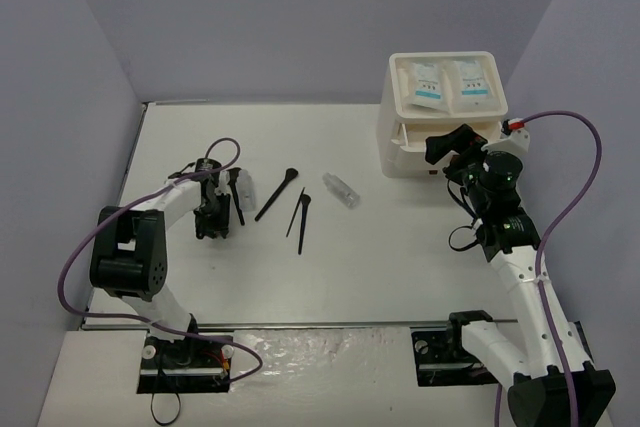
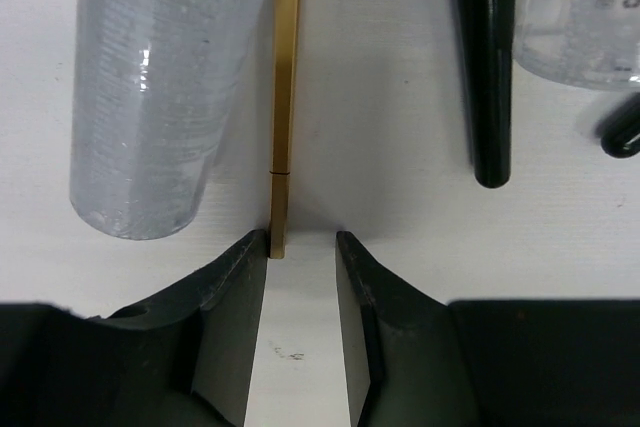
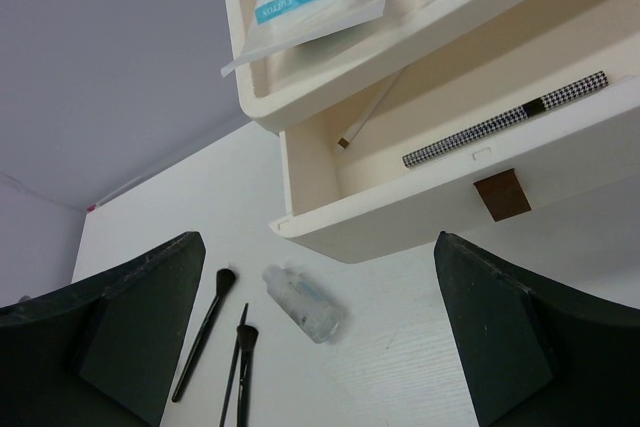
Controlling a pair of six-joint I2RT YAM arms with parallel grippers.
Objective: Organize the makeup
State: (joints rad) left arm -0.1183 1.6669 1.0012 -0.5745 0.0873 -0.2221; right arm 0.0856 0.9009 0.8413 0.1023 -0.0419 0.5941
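My left gripper [image 2: 300, 237] points down at the table's left side, jaws narrowly open. The end of a thin wooden stick [image 2: 283, 97] lies at their mouth, against the left finger [image 2: 235, 287] and apart from the right one. A clear vial [image 2: 150, 97] lies just left of the stick, and a black brush handle [image 2: 485, 67] lies to its right. Two more black brushes [image 1: 277, 194] [image 1: 300, 217] and a second clear vial [image 1: 340, 190] lie mid-table. Two white sachets [image 1: 425, 82] [image 1: 470, 82] rest on top of the box. My right gripper [image 1: 452, 144] hangs wide open and empty before the box's open drawer [image 3: 400, 217].
The white box [image 1: 400, 147] stands at the back right, its drawer pulled out. Inside lie a black-and-white patterned stick [image 3: 505, 119] and a thin pale stick [image 3: 370, 112]. A brown handle [image 3: 502, 194] sits on the drawer front. Purple walls close in on three sides.
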